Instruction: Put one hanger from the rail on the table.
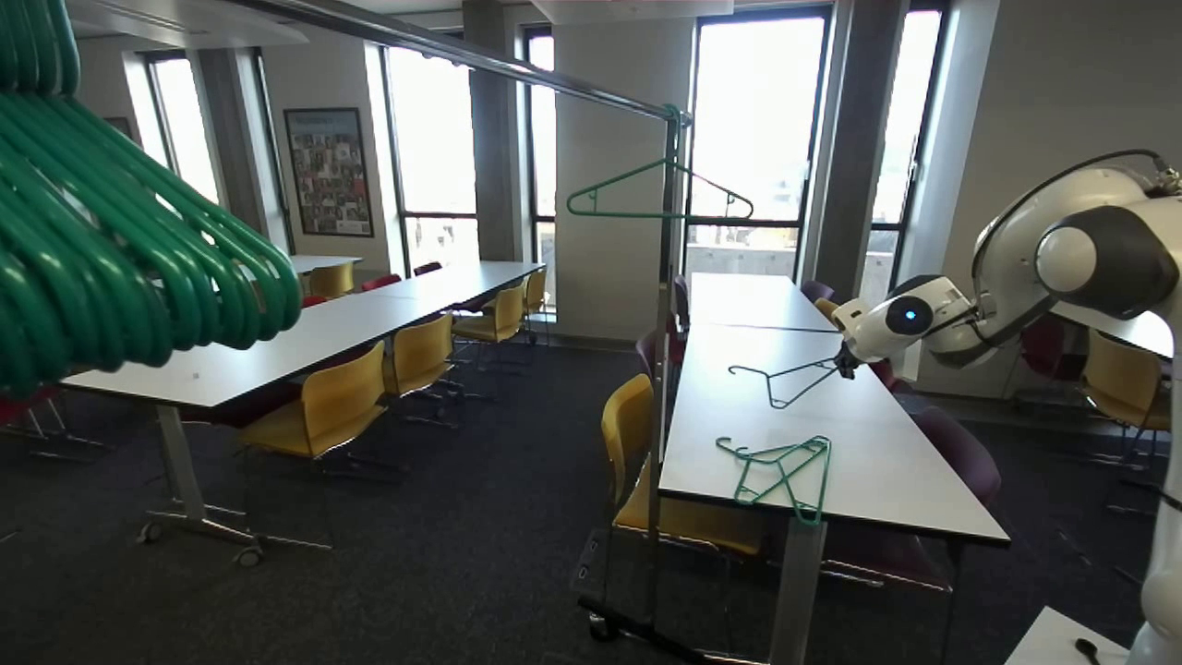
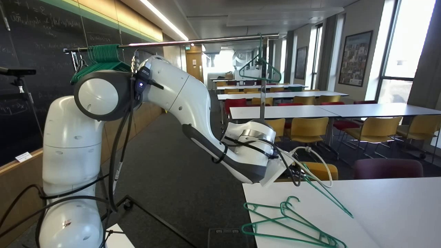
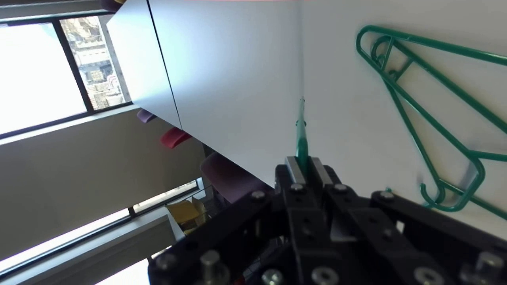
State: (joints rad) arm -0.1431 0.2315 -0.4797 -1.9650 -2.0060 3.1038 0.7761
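A thin green hanger (image 1: 802,368) is held in my gripper (image 1: 844,367) over the white table (image 1: 886,462). In the wrist view, the fingertips (image 3: 304,160) are shut on the hanger (image 3: 302,146), seen edge-on. It also slants down from the gripper in an exterior view (image 2: 339,205). I cannot tell whether it touches the table. Loose green hangers (image 1: 783,471) lie overlapping near the table's end, also right in the wrist view (image 3: 433,117). The grey rail (image 1: 517,66) carries one hanger (image 1: 637,215) at its end and a bunch of green hangers (image 2: 106,55) farther along.
The rail's upright post (image 2: 263,93) stands beside the table. A yellow chair (image 1: 633,416) and a purple chair (image 1: 960,453) flank the table. Another white table (image 1: 277,346) with yellow chairs runs along the left of that exterior view.
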